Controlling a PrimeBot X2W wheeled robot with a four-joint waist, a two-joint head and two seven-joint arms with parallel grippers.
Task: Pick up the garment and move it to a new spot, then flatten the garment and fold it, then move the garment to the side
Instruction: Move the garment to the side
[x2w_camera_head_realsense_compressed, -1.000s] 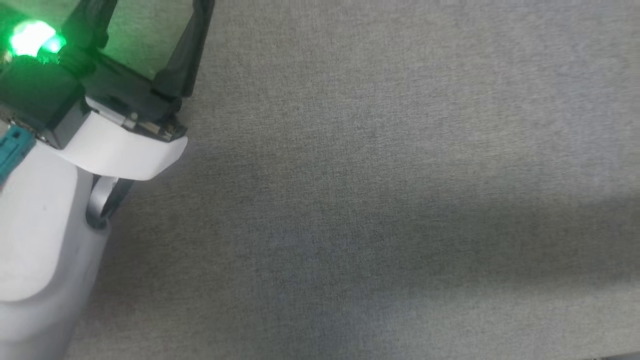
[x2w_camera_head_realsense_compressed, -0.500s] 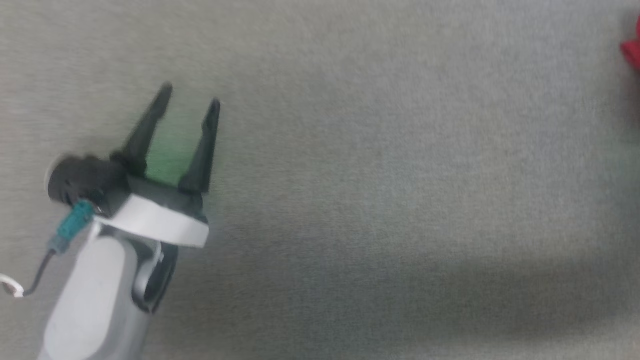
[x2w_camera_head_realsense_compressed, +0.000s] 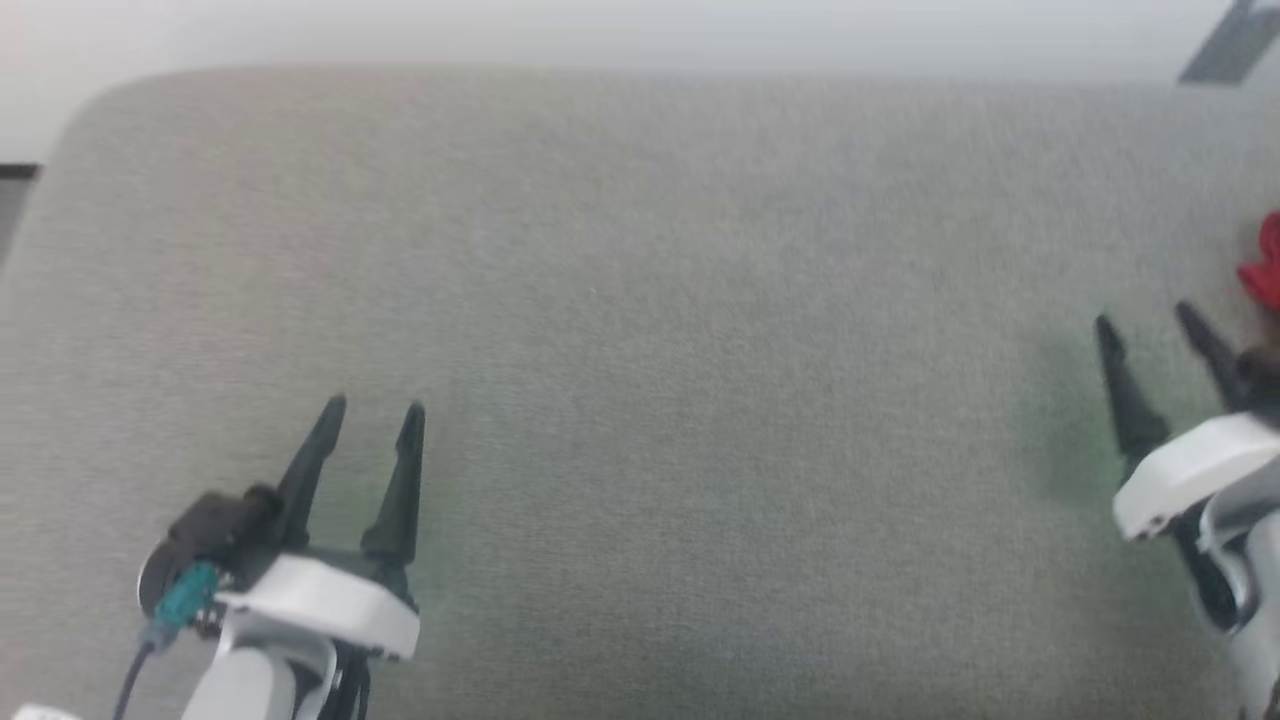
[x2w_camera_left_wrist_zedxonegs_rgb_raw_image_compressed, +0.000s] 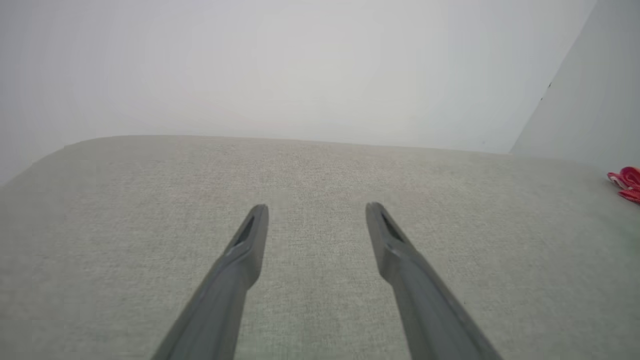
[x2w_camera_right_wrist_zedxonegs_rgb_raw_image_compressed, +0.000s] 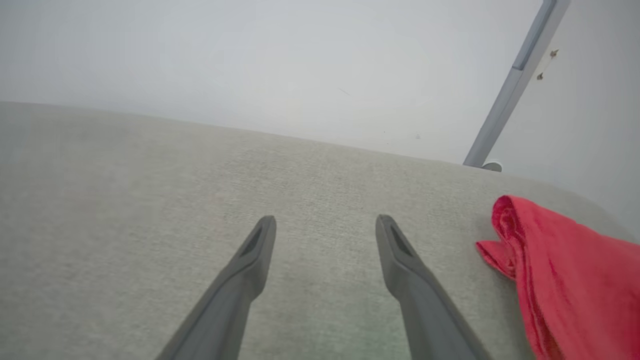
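**Q:** Head view: how do the jaws stand, and why there?

**A:** The left jaws sit at the lower left over the grey fabric counter (x2w_camera_head_realsense_compressed: 640, 350). Their fingers (x2w_camera_head_realsense_compressed: 312, 455) are spread wide with nothing between them. The right jaws stand at the right edge, equally wide and holding nothing. The garment (x2w_camera_head_realsense_compressed: 1266, 268) shows as a red scrap at the far right edge, near the right jaws and well apart from the left jaws. Judgement: both arms hang clear of the cloth, with the right one better placed to reach it.

**Q:** Left wrist view?

**A:** The fingers (x2w_camera_left_wrist_zedxonegs_rgb_raw_image_compressed: 240, 270) are wide apart above bare counter. The garment (x2w_camera_left_wrist_zedxonegs_rgb_raw_image_compressed: 625, 181) lies at the counter's right margin, red with pale trim. It is too small here to read an axis.

**Q:** Right wrist view: which way does it point, and how does its long axis run?

**A:** The fingers (x2w_camera_right_wrist_zedxonegs_rgb_raw_image_compressed: 410, 280) are wide apart and empty. The garment (x2w_camera_right_wrist_zedxonegs_rgb_raw_image_compressed: 560, 285) lies on the counter just beside the right-hand finger, not touching it. A rolled red end points toward the counter's far edge, and the cloth runs from there out of the lower right corner. That suggests an axis roughly along the fingers. Most of the garment is cut off, so neck, hem and number cannot be located.

**Q:** Stage?

**A:** Undetermined. Cloth at the side with empty jaws fits either a heap awaiting pickup or a garment already set aside. Whether it is folded cannot be told.
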